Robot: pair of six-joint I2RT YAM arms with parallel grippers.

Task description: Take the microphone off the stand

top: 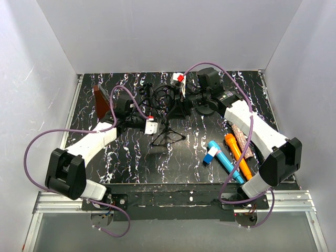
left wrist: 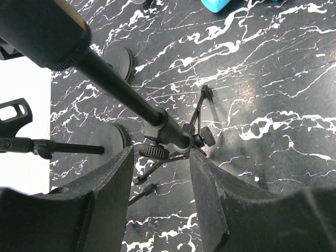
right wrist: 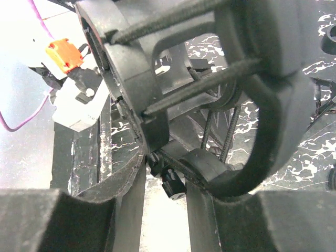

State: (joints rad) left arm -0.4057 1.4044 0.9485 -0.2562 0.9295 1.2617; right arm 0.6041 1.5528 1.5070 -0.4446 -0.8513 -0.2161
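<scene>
**Microphone on stand; both grippers at the stand**

The tripod stand at mid-table has a thick matt-black barrel topping its thin pole. The left gripper is open just short of the pole lower down, above the hub, apart from the barrel. Its fingers are narrowed, but nothing is between them. The right gripper is pressed onto the black, cord-strung shock mount.

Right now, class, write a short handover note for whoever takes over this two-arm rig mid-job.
Left gripper: jaws open just short of the stand's pole; no grip yet.
Right gripper: jaws flank the shock mount; grip unclear.
The stand sits on its tripod mid-table.
Done: both arms at the stand.
Left: grip the pole with the left, confirm the right grip, then free the microphone, which I cannot single out from the mount.
</scene>
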